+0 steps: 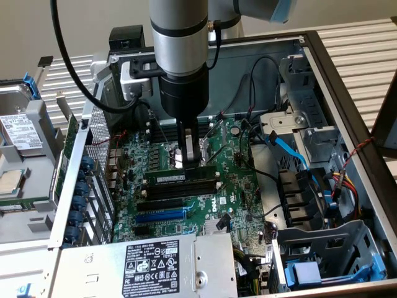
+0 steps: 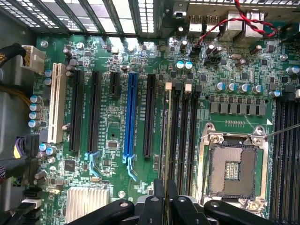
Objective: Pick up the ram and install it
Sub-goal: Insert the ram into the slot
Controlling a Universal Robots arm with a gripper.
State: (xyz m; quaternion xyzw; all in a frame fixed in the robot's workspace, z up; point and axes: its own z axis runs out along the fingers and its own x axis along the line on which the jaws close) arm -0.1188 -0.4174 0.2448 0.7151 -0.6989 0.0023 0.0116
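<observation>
Exterior view: end effector (image 1: pixel 190 156) down over the motherboard (image 1: pixel 239 186), fingers narrow and pinching the top edge of the ram (image 1: pixel 180 178), which stands upright in or just over the first black memory slot. Wrist view: ram (image 2: pixel 165 140) seen edge-on, running along that slot between the blue expansion slot (image 2: pixel 130 112) and CPU socket (image 2: pixel 232 168). Step looks like insertion; seating likely needs a straight, even downward push with the stick kept aligned

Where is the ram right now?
In the exterior view the ram stands on edge along the black memory slots, directly under the gripper; the wrist view shows it between the fingers.
</observation>
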